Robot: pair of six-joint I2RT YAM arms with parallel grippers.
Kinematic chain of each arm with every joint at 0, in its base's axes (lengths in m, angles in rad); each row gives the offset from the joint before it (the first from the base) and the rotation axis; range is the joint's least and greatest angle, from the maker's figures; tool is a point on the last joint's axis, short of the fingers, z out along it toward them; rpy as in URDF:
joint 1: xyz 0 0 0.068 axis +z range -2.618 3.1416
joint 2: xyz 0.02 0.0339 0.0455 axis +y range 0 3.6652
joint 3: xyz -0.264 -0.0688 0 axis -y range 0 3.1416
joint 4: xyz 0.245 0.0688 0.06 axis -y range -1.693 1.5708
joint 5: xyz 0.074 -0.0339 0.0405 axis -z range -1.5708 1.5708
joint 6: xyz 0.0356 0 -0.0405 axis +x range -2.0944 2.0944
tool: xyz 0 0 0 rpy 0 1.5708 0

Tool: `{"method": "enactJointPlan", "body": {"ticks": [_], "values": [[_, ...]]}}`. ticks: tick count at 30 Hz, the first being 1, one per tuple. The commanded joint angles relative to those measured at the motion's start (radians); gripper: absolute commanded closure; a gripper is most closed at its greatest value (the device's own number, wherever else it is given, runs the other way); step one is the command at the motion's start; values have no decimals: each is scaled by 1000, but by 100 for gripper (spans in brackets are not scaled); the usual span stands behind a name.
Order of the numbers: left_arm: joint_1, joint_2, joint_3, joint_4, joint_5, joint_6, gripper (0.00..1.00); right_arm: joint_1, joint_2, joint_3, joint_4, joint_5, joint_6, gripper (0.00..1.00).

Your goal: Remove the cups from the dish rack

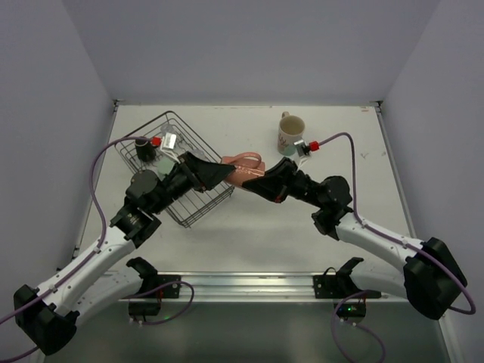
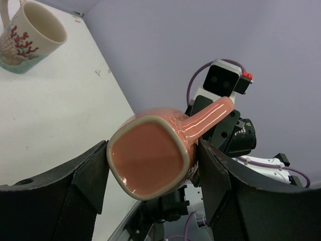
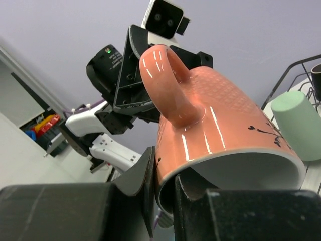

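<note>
Hanging midair: one salmon-pink mug (image 2: pixel 150 160).

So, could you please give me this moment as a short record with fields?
pink mug: in mid-air between both tools
left tool: clamped across its body
right tool: pinching its rim
cream mug: upright on table
rack: holds green cup, dark mug
</note>
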Motion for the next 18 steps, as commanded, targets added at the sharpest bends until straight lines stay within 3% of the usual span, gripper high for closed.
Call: {"method": "enactJointPlan", "body": {"ticks": [1,2,5,8,18], "values": [[-2,-17,10,73,8,45,39,-2,-57,-8,13,40,-7,100],[-2,-16,15,61,5,53,29,0,-69,-5,-9,47,-18,100],[-1,-25,42,27,-15,88,11,-3,-114,26,-164,67,-42,100],[-2,-34,85,-71,-69,164,0,-3,-170,69,-304,89,-91,100],[-2,-77,209,-425,-192,445,0,-63,-279,344,-1018,190,-291,100]]}}
